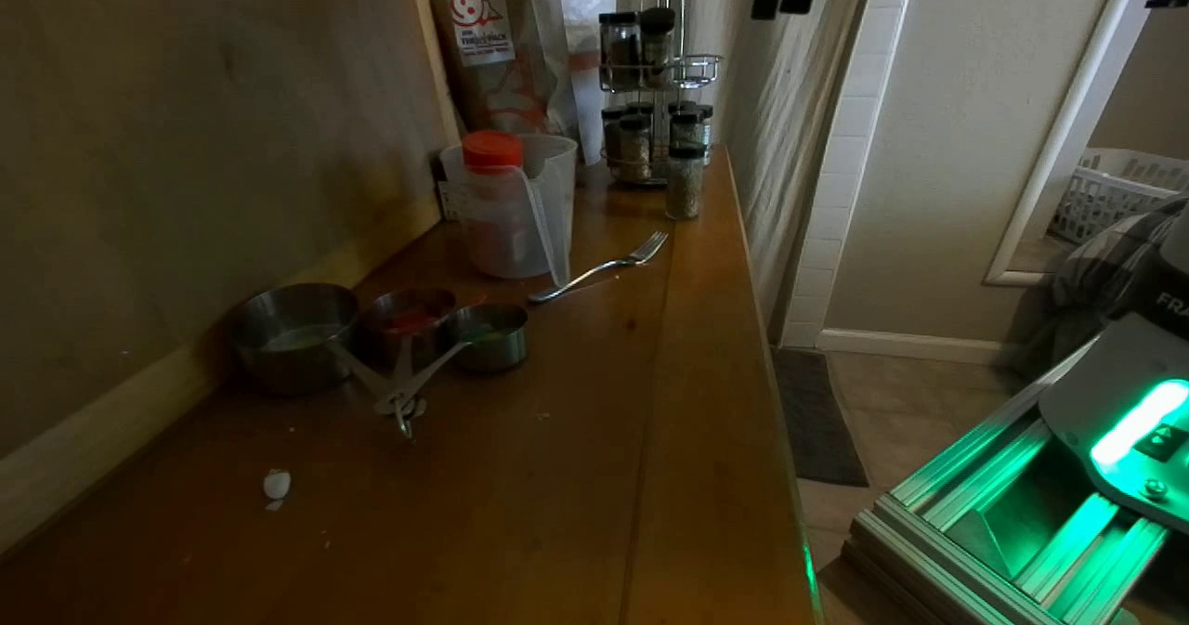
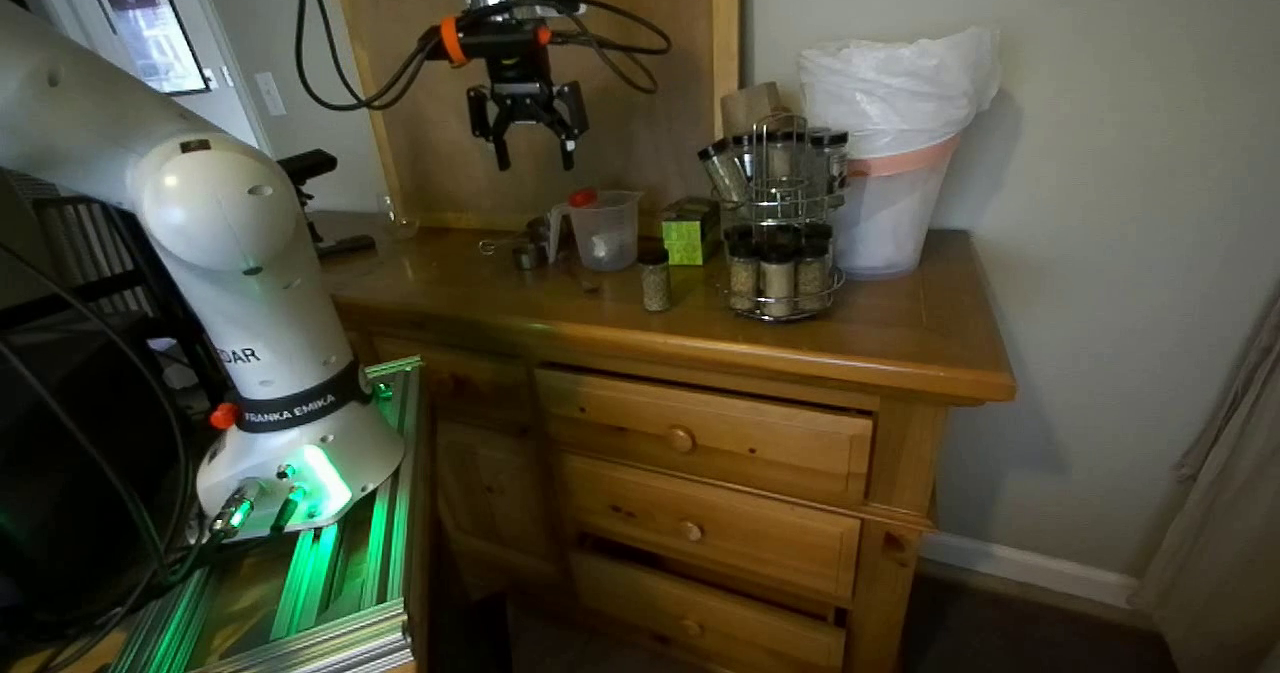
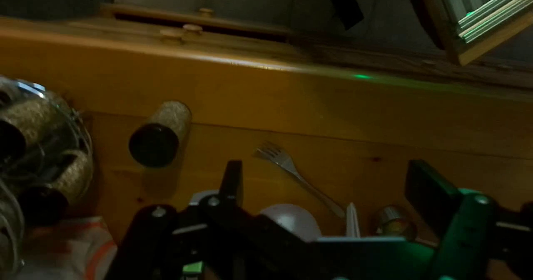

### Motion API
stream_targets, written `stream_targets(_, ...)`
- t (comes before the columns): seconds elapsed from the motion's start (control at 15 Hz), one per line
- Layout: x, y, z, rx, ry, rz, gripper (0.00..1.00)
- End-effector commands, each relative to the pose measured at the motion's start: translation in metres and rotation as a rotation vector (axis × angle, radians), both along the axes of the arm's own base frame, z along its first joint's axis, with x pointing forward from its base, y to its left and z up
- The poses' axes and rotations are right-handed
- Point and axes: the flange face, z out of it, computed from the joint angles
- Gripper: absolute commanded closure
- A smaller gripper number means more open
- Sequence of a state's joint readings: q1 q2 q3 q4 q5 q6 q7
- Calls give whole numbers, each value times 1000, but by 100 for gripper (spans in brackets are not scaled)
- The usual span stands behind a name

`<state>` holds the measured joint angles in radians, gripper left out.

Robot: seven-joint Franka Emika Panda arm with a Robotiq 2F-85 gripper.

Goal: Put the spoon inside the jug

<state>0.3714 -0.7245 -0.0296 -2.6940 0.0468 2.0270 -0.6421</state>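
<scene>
Black gripper (image 2: 535, 159): up above wood counter (image 1: 539, 523), aimed down, in both exterior views; closest thing in wrist view.
Jaws: spread wide, well apart.
Arm (image 2: 235, 223): white, beside counter, lit green at base.
White bit (image 1: 277, 484): on counter, at near end in an exterior view.
Cups (image 1: 383, 339): three, round, metal, bunched upright on counter, joined at handle ends by ring (image 1: 405, 421).
Fork (image 1: 594, 275): silver, lying flat on counter, past cups; outside jug (image 2: 615, 223), just beside it, contact unclear; pointing tines toward jar (image 1: 685, 188). In wrist view, seen between fingers (image 3: 232, 184).
Jug: clear plastic, handled, upright on counter.
Red lid (image 1: 492, 149): at jug's rim in both exterior views; inside or in front, unclear which.
Box (image 2: 684, 241): green-fronted, between jug and rack (image 1: 699, 71) in an exterior view.
Jar: black-capped, upright on counter, just beside rack.
Rack: wire, two tiers, loaded with more capped jars (image 1: 620, 45).
Bag (image 1: 511, 58): brown paper, stickered, standing behind jug in an exterior view.
Bin (image 2: 890, 223): translucent, lined with white plastic, at counter's far end.
Basket (image 1: 1110, 198): white, in background.
</scene>
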Motion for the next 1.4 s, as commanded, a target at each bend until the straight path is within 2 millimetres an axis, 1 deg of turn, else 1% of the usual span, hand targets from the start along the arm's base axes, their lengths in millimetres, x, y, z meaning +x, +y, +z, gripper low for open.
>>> stream_targets(0.0,9,45,-9,-7,-89,184,0)
stream_targets(0.13,17,61,-18,-16,-127,281,0)
stream_targets(0.2,5,49,-8,-8,-109,197,0)
stream_targets(0.27,8,55,-13,-9,-116,228,0)
stream_targets(0.4,12,59,-21,-13,-113,252,0)
stream_targets(0.53,13,59,-22,-14,-111,260,0)
stream_targets(0.6,12,63,-26,31,-117,320,0)
stream_targets(0.8,7,68,-46,57,-124,448,0)
stream_targets(0.93,6,76,-66,41,-160,553,0)
stream_targets(1.0,16,85,-68,56,-171,601,0)
stream_targets(1.07,15,86,-79,50,-172,638,0)
stream_targets(1.2,20,89,-97,71,-176,682,0)
stream_targets(1.27,21,90,-112,74,-139,698,0)
stream_targets(1.33,14,88,-88,50,-161,659,0)
